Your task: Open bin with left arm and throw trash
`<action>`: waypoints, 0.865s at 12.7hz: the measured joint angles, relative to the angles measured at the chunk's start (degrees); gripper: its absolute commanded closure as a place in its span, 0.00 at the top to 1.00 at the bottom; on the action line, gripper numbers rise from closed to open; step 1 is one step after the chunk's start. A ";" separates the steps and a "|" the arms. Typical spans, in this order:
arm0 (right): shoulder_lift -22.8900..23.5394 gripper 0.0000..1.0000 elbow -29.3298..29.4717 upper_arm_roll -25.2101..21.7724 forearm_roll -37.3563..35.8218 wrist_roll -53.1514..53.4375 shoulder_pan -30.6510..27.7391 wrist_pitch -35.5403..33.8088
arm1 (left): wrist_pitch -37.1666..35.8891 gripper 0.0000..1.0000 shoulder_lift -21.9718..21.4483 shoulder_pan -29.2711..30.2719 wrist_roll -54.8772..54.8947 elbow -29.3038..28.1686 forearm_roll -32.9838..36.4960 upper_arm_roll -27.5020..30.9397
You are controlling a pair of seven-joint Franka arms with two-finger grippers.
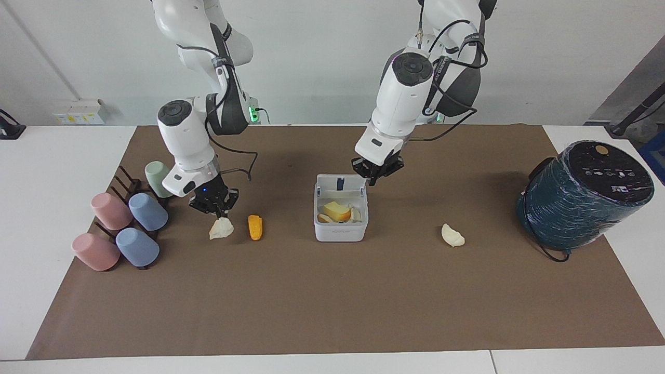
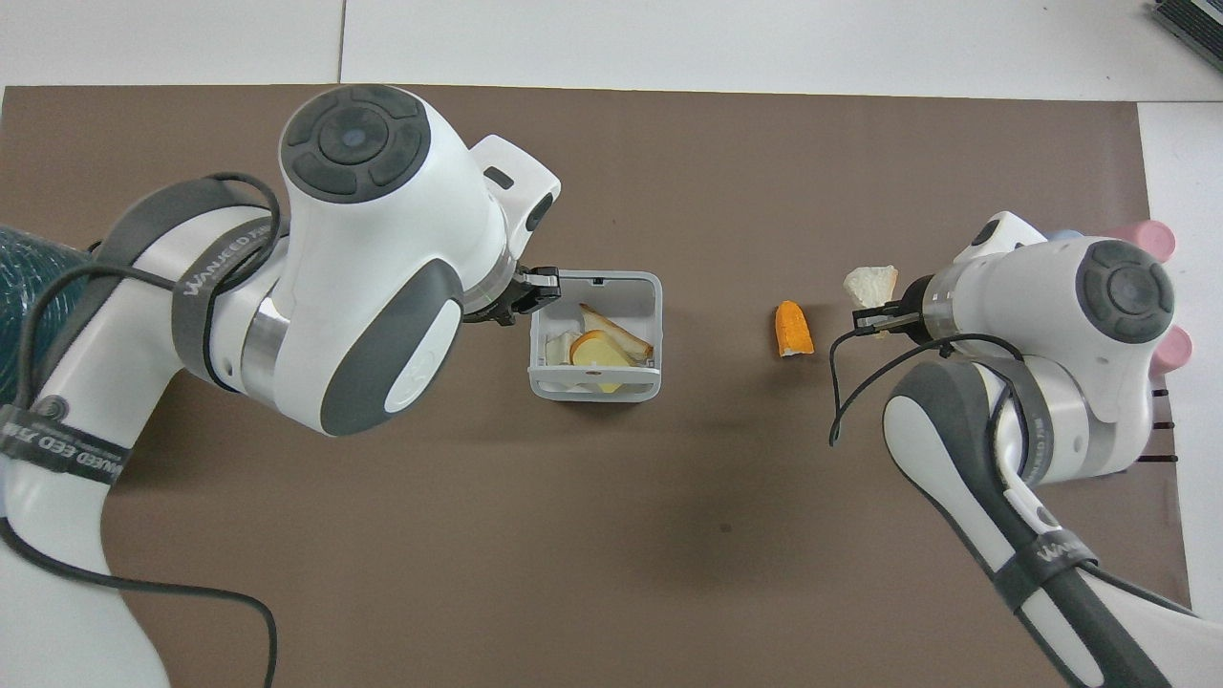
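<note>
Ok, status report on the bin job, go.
Left gripper shut, up beside the raised lid. Right gripper shut on a cream wedge, lifted off the mat. Bin open, scraps inside. Orange piece lies between wedge and bin.

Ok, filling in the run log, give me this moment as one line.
bin: lid open | left gripper: shut, beside lid | right gripper: shut on cream wedge, lifted

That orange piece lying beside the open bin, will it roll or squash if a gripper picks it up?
The orange piece looks oblong and lies flat on the mat, so it probably won't roll. It seems small and likely light. Its matte, rough-looking surface suggests a fair grip, though softness can't be judged.
</note>
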 measured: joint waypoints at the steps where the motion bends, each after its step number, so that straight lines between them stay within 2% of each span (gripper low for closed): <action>1: -0.95 0.00 2.60 0.84 0.00 1.43 0.02 -3.82 | -0.92 0.02 -0.33 1.28 0.23 0.68 0.08 0.02; 4: -1.65 0.00 9.81 3.45 0.08 5.23 0.07 -11.00 | -2.31 0.12 -2.39 5.72 3.74 1.54 0.19 0.07; 5: -1.45 0.00 11.27 4.64 0.31 6.49 0.07 -11.41 | -3.30 0.22 -3.08 7.62 5.73 1.55 0.28 0.17; 6: -1.06 0.00 12.43 6.07 0.73 7.89 0.12 -11.39 | -3.98 0.41 -3.45 9.86 8.12 1.54 0.31 0.26; 7: -0.51 0.00 13.44 7.56 1.21 9.34 0.21 -11.20 | -4.12 0.71 -3.52 12.18 10.53 1.54 0.32 0.32; 8: 0.25 0.00 14.58 9.02 1.43 11.34 0.51 -10.70 | -4.02 0.96 -3.52 14.52 13.07 1.54 0.32 0.31; 9: 1.35 0.00 16.07 10.06 1.53 13.85 1.58 -10.38 | -3.74 1.00 -3.56 16.59 15.52 1.54 0.32 0.31; 11: 4.24 0.00 19.03 10.68 1.59 18.64 5.44 -9.42 | -1.23 1.00 -3.60 19.62 19.28 0.89 0.31 0.27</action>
